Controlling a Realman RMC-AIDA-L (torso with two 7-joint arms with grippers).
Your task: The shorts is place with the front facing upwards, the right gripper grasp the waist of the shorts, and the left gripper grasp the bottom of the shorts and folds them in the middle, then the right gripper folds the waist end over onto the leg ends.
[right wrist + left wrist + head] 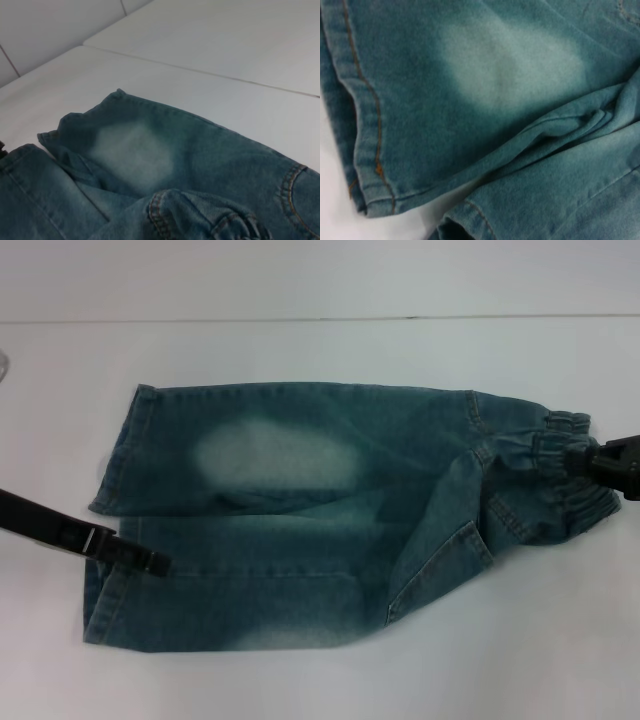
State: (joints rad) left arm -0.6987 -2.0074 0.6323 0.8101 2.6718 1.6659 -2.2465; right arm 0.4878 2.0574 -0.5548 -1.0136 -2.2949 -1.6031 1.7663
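No readable text, labels, brand marks, numbers or signs anywhere in the 3 views. Only plain denim with orange stitching on the shorts (300,520) and a bare white table (320,350), neither carrying any lettering.

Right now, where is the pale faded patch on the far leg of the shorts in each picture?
Head view: left of centre, on the far leg, pale faded patch.
Left wrist view: upper middle.
Right wrist view: centre-left.
Shared landmark: the stitched leg hem beside it.
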